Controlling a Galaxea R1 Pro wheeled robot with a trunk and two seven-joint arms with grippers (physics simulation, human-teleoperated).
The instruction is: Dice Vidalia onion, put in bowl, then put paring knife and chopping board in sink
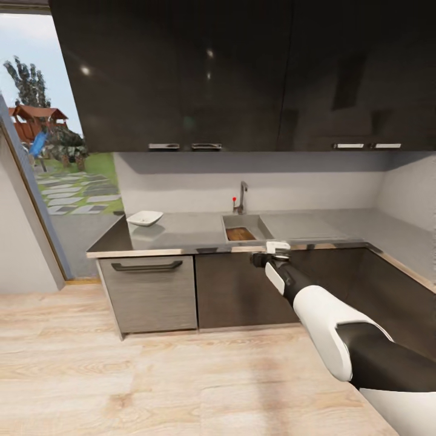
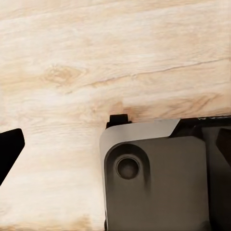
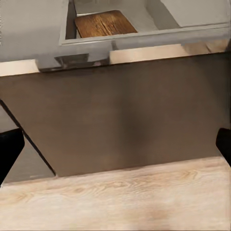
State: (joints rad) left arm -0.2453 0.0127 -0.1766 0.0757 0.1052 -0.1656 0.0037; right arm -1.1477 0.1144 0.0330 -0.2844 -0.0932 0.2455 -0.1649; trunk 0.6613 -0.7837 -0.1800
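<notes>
**Kitchen run, robot standing off from the sink: items as found**

Nearest: white-and-black right arm reaching forward from the lower right of the head view, its right gripper [image 1: 274, 253] level with the countertop's front edge. Right wrist view shows both dark fingertips [image 3: 9, 149] far apart with nothing between them. Left gripper: one dark fingertip [image 2: 8, 147] visible over pale wooden floor [image 2: 96, 57]; spread cannot be told.

- Long glossy grey countertop [image 1: 181, 233], thin metallic front edge.
- Rectangular grey steel sink [image 1: 261, 225] with chrome tap and red knob [image 1: 234, 198], just beyond the right gripper.
- Dark brown wooden chopping board [image 1: 240, 234] lying inside the basin, long axis running front to back.
- Shallow white square bowl [image 1: 145, 218] near the countertop's left end, well apart from the sink.

Judgement: right arm is nearer; sink lies straight ahead and slightly right.
</notes>
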